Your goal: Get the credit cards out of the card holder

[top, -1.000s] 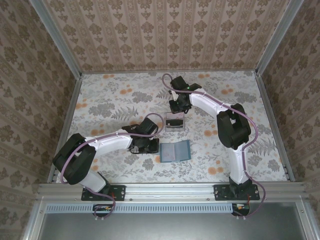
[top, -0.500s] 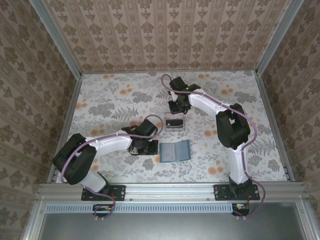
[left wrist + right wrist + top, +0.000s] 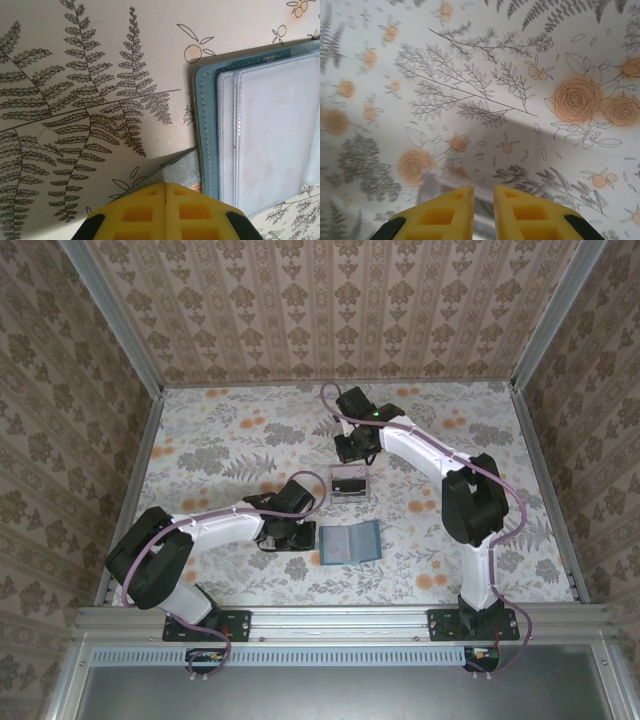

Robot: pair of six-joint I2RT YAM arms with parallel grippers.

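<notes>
Left pincer (image 3: 165,186): closed, tips at card holder (image 3: 205,125) edge, lower frame | Right pincer (image 3: 483,192): slightly open over clear tray (image 3: 431,184)

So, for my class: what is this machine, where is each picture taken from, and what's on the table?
Two robot arms, left and right, bolted at the near edge of a table. One picture looks down from above and behind; the other two come from wrist cameras, each showing its own tool. On the table lie an open holder and, beyond it, a clear tray. The left tool is shut at the holder's edge; the right tool, slightly open and empty, hangs by the tray.
</notes>
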